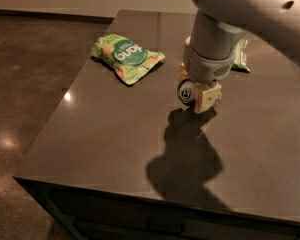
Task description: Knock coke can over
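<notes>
Gripper, just right of green snack bag, opens its fingers at coke can, can lying on its side, top facing the camera.

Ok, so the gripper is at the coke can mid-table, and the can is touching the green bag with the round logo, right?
No. The coke can is not touching the green bag with the round logo; bare table lies between them. The gripper is at the can, mid-table, as you said. The camera view shows it.
</notes>
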